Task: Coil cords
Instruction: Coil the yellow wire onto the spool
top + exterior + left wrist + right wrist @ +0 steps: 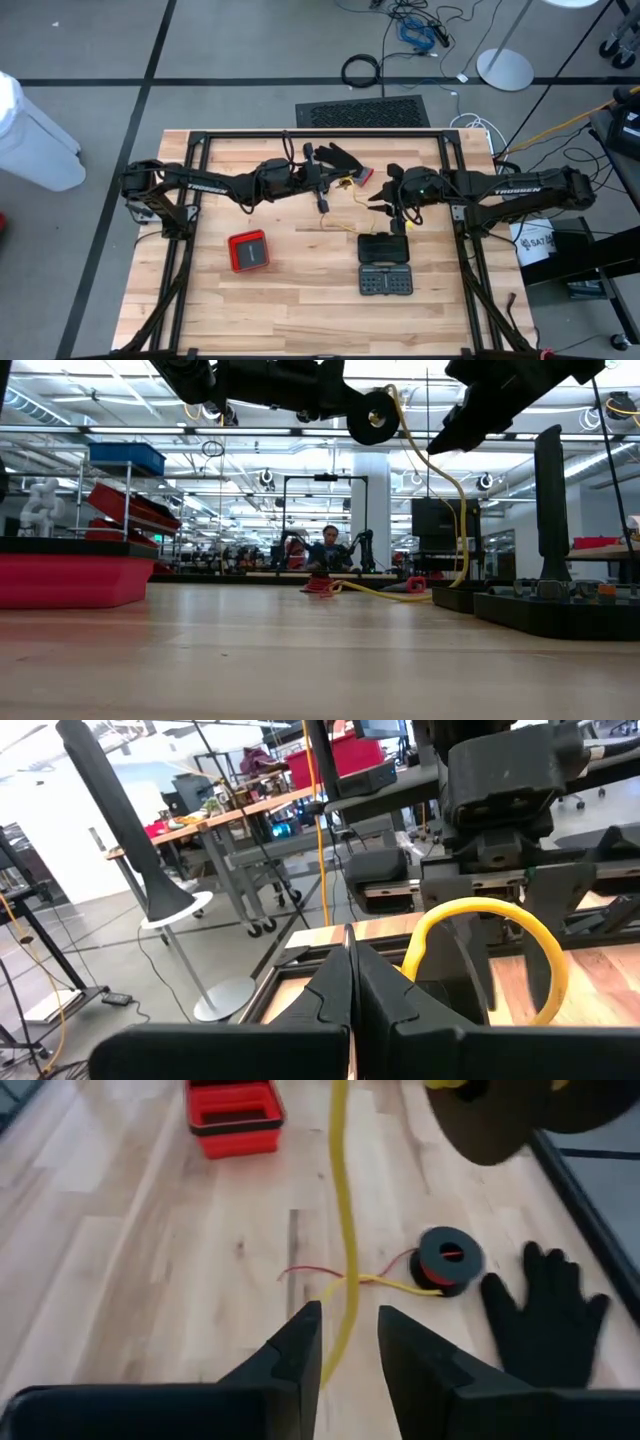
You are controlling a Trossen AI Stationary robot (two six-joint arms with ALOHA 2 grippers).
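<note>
— Right wrist view: the right gripper (348, 1320) is spread, with the yellow cord (345, 1230) hanging loose through it, mid-table.
— The left gripper (350, 945) is pressed together. I'd pinch the cord squarely and hold it taut before winding.

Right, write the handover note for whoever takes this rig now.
Left gripper: shut, raised over the table; a dark spool hangs by it, grip unclear.
Right gripper: open, with the yellow cord running between its fingers, not clamped.
Cords: the yellow cord drops from the spool to the table; a small black-and-red bundle lies beside the black glove, thin tails trailing.
Done: bundle partly wound.
Left: wind in the yellow slack and loose tails.
</note>
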